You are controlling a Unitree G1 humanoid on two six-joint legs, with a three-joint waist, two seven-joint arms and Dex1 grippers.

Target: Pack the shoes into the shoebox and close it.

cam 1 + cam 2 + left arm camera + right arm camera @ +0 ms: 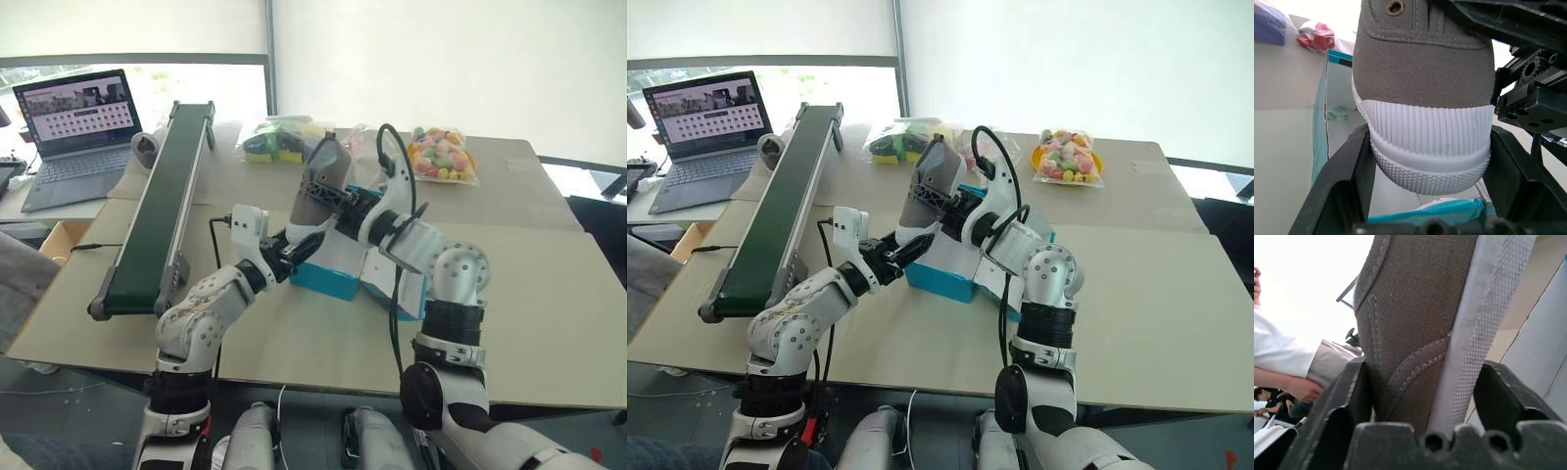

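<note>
Grey-beige shoe (323, 191) upright above shoebox (328, 279), toe clamped in left fingers (1359, 161), right fingers (1349, 396) astride heel, grip unclear

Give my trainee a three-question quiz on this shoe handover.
1. True or false: the left claw is shut on the toe of the shoe.
2. What lies under the raised shoe?
A. the conveyor belt
B. the shoebox
C. the laptop
3. Fill in: past the shoebox, on the table, lies a clear bag of colourful ____.

Key:
1. True; its fingers clamp the white rubber toe cap.
2. B
3. Items; what they are is not clear.
</note>
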